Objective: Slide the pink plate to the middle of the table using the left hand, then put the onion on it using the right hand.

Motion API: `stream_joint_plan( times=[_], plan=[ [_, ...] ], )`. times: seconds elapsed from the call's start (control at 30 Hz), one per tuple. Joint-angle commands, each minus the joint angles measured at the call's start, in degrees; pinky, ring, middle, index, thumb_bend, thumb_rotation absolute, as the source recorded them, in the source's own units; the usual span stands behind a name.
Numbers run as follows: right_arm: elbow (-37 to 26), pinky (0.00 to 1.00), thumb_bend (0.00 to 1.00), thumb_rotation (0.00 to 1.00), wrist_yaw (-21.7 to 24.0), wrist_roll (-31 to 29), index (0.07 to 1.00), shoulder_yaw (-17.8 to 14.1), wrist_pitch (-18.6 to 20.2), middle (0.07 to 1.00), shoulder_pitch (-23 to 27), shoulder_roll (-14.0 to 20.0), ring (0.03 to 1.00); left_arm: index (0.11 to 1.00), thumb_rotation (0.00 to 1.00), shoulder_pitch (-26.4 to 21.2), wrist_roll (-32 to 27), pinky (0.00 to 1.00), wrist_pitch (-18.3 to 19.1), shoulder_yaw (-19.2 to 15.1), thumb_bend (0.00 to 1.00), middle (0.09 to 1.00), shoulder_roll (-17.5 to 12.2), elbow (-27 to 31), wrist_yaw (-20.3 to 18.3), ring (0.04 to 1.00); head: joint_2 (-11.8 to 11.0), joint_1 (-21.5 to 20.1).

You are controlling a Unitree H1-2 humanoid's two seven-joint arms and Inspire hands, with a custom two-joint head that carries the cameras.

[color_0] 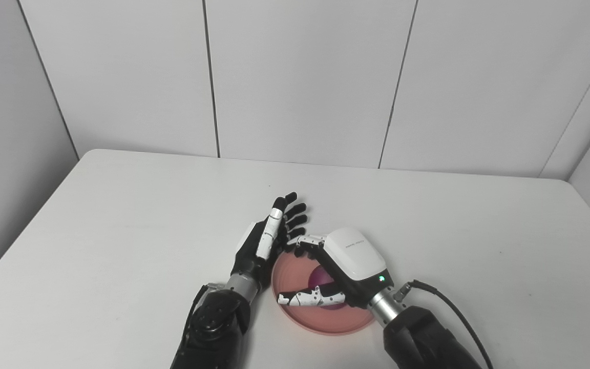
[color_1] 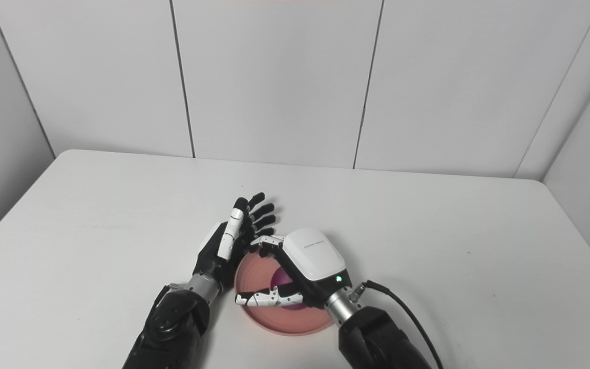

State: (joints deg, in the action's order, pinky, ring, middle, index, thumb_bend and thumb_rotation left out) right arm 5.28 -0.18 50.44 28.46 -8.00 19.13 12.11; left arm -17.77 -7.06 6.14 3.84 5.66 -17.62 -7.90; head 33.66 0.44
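The pink plate (color_0: 325, 320) sits near the front edge of the white table (color_0: 121, 215), roughly in the middle from side to side. The left hand (color_0: 267, 241) stands on edge just beside the plate's left rim, palm turned toward it, fingers straight and fanned apart with clear gaps between them. It holds nothing; it looks placed there as a flat paddle for pushing the plate sideways, or as a stop to keep it from sliding. Whether it actually touches the rim I cannot tell.

The right hand (color_0: 336, 271) hangs low over the plate, its white back facing up. Beneath it shows a dark purple onion (color_0: 320, 279), sitting inside the plate or just above its floor. The thumb lies along the near side of the onion and the fingers curl round the far side, so the hand seems cupped around it. I cannot tell if the grip is firm or already loosening, since the palm hides the contact. My guess is that the onion is being set down.
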Motion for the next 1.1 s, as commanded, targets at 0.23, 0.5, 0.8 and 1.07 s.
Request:
stream_joint_plan(
  times=[0.23,0.5,0.8,1.07],
  plan=[
    [-2.8,0.49,0.96,1.0,-1.8,-1.5,0.676,-2.0,-3.8,0.655,3.5,0.2,0.589,0.92,0.98,1.3,0.7,0.91,3.8,0.3,0.7,0.894,0.0,-2.2,0.6,0.881,-0.1,-0.2],
    [-6.2,0.47,0.91,1.0,-3.6,-2.6,0.669,-4.9,-5.1,0.654,3.9,-0.4,0.59,0.923,1.0,1.0,0.8,1.0,3.2,1.0,0.72,0.907,-1.0,-2.8,0.0,0.928,0.0,-0.3],
    [-7.6,0.6,0.9,1.0,-3.1,-14.9,0.766,-12.5,-3.0,0.759,2.4,-3.5,0.709,0.899,0.97,1.0,1.1,0.92,4.8,0.5,0.73,0.887,-0.7,-1.8,1.5,0.886,0.0,-0.4],
    [-7.0,0.88,0.84,1.0,0.5,-34.1,0.927,-20.7,1.0,0.925,0.4,-7.3,0.916,0.902,0.95,1.0,0.3,0.9,5.2,-0.2,0.72,0.891,-0.7,-1.3,1.8,0.892,0.1,-0.9]
  ],
)
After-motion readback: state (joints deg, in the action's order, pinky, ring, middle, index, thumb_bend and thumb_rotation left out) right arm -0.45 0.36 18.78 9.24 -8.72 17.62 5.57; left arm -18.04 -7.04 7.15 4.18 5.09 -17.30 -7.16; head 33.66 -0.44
